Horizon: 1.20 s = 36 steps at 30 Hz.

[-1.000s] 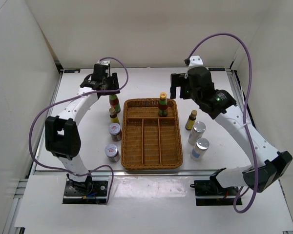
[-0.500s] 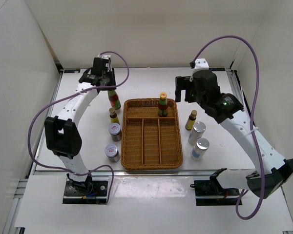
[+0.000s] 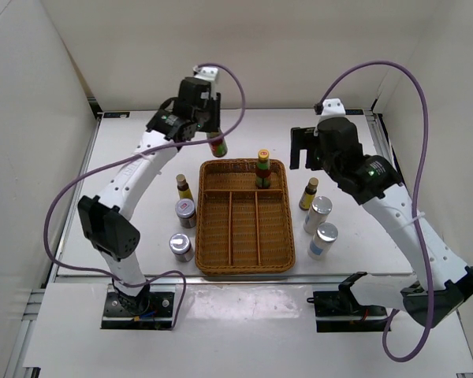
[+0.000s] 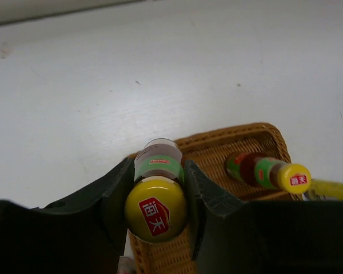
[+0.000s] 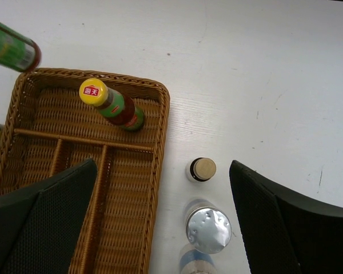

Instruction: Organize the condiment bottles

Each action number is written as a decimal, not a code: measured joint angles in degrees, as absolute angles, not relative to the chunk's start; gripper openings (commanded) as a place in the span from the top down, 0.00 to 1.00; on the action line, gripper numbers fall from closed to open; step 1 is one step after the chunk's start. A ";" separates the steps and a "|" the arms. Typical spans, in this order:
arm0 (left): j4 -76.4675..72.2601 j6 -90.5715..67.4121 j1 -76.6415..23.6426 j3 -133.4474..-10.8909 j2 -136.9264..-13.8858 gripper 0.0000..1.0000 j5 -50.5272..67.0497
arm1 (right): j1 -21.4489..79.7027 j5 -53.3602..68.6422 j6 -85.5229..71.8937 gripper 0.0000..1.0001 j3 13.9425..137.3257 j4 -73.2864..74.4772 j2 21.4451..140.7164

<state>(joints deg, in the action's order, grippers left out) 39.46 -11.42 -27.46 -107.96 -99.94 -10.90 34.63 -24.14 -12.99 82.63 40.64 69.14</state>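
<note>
Sauce bottle [image 3: 216, 144] with a yellow cap hangs tilted above a white desk [image 3: 355, 134] that is boxed in by white walls on the left, back and right. The left hand [image 4: 157, 168] is closed tight on its top end, with a finger [image 4: 117, 194] pressed to each side at the cap. Bottle and hand are above the far left corner of the wicker tray [image 3: 202, 236].

A second sauce bottle [image 3: 262, 169] stands upright in the tray's far cross compartment, toward its right end. Left of the tray stand the left dark bottle [image 3: 184, 187], the left far jar [image 3: 186, 213] and the left near jar [image 3: 180, 246]. On the other side are the right dark bottle [image 3: 308, 194], the right far jar [image 3: 318, 214] and the right near jar [image 3: 323, 240]. The right hand [image 5: 162, 165] is spread wide with nothing in it, hovering near the tray's far right corner.

Half a second ago the held bottle was low beside the tray's far left corner. Now it is higher and further right, and the left arm has swung in with it. The right arm has drawn slightly to the right. The other bottles and jars stand where they were.

All four jars stand near the tray's long rims, and the two on the right are just beside each other. The broadest bare desk lies behind the tray, toward the back wall. The far compartment has free wicker to the left of the standing bottle.
</note>
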 measured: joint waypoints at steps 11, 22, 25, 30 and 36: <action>39.42 -12.95 -32.67 -102.32 -108.33 0.74 -10.81 | 30.74 -24.43 -14.41 0.00 82.61 46.00 69.38; 33.30 -13.37 -32.49 -99.74 -109.40 0.14 -12.71 | 24.43 -20.16 -16.05 0.00 78.00 48.01 72.03; 32.49 -13.47 -32.49 -99.72 -109.38 0.01 -12.86 | 21.58 -16.49 -16.10 0.05 76.64 47.62 72.27; 32.12 -13.78 -32.49 -99.72 -108.57 0.01 -12.97 | 18.09 -10.28 -16.27 0.12 75.50 45.71 74.52; 33.47 -13.30 -32.49 -99.74 -101.60 0.01 -14.76 | 16.97 -5.02 -16.32 0.19 74.54 43.90 80.27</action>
<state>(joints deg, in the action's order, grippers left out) 33.47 -13.30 -32.49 -99.74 -101.60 -14.76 16.97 -5.02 -16.32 74.54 43.90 80.27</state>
